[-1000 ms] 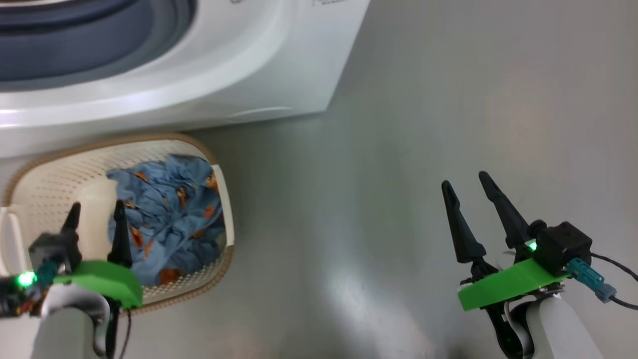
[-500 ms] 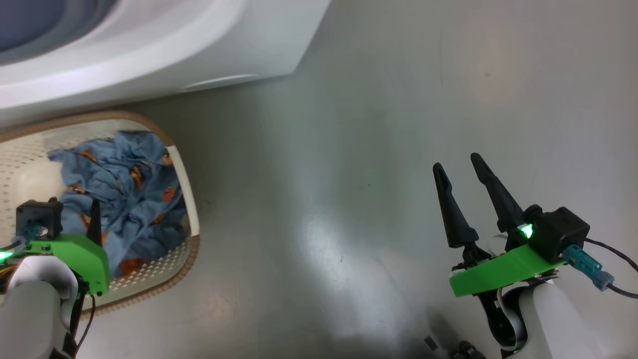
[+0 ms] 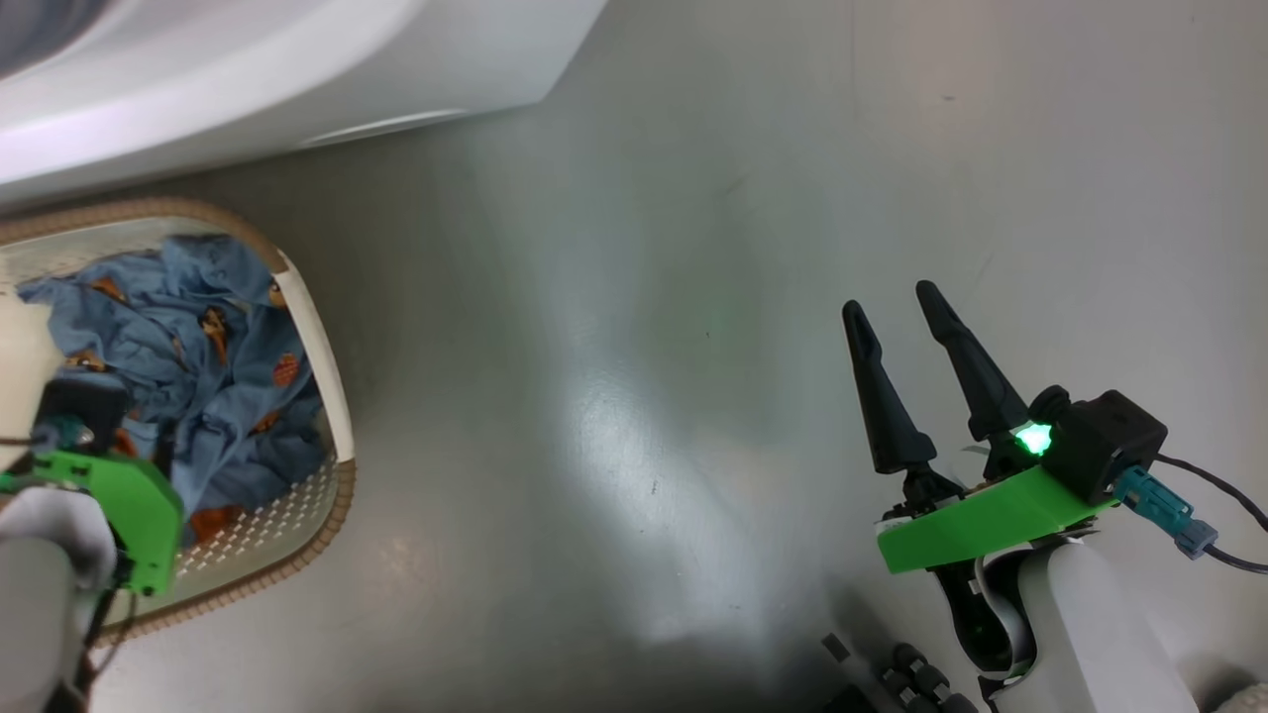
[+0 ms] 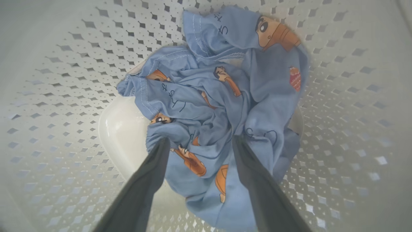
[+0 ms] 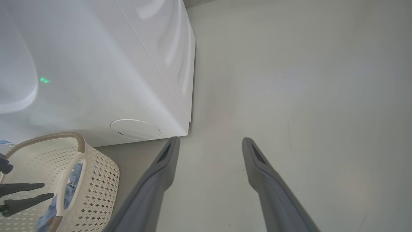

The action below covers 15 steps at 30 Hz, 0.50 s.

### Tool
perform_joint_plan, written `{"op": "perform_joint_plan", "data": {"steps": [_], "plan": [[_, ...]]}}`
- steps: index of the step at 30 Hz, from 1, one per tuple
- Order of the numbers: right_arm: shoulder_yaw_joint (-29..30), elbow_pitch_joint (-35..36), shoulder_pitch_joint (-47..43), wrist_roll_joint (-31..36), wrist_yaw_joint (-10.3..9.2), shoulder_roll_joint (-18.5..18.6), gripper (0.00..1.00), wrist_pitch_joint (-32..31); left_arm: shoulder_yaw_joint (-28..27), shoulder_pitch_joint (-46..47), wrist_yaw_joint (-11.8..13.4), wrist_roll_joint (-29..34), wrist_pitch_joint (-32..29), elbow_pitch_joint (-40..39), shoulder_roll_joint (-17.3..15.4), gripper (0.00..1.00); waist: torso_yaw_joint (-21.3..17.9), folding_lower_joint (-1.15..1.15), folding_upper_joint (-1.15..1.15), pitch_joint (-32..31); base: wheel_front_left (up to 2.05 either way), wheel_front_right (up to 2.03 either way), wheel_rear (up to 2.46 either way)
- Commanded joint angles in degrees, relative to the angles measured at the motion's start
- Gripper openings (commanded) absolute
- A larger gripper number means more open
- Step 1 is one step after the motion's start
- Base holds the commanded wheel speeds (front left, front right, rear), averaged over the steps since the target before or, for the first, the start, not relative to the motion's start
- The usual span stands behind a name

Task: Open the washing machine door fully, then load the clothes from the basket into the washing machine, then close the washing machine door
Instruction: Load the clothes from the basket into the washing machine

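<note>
My left fingers (image 4: pixel 151 174) stand wide apart inside the basket (image 4: pixel 64 80), gripping nothing, over the clothes (image 4: pixel 225 96); my right fingers (image 3: pixel 877 396) gape empty above the floor (image 3: pixel 644 347).

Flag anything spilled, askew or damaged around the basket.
Nothing stands out. The clothes lie crumpled inside the basket, none on the floor, and the basket stands upright beside the washing machine.
</note>
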<state>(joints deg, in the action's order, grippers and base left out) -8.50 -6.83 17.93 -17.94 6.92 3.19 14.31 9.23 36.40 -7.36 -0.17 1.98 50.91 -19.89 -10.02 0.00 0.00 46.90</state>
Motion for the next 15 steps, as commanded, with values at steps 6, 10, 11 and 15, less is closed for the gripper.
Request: {"op": "perform_joint_plan", "data": {"steps": [6, 10, 11, 15], "plan": [[-2.3, 1.0, 0.2, -2.2, 0.57, -0.3, 1.00, 0.7, 7.0, 1.1, -0.1, -3.9, -4.6, -2.7, -6.3, 1.00, -1.2, 0.00, 0.00, 1.5, 0.00, 0.00, 0.00], [-2.7, 0.9, 0.6, -3.0, 0.57, -0.3, 1.00, 0.7, 11.3, 1.0, -0.1, -8.8, -7.4, -4.9, -8.5, 1.00, -1.8, 0.00, 0.00, 2.1, 0.00, 0.00, 0.00], [-2.8, 0.9, 0.6, -3.1, 0.57, -0.3, 1.00, 0.7, 12.4, 0.7, -0.1, -10.2, -8.2, -5.5, -9.1, 1.00, -1.9, 0.00, 0.00, 2.2, 0.00, 0.00, 0.00], [-3.0, 0.9, 0.9, -3.7, 0.57, -0.3, 1.00, 0.7, 16.3, 0.0, -0.1, -14.9, -11.5, -7.9, -11.9, 1.00, -2.1, 0.00, 0.00, 2.8, 0.00, 0.00, 0.00]]}}
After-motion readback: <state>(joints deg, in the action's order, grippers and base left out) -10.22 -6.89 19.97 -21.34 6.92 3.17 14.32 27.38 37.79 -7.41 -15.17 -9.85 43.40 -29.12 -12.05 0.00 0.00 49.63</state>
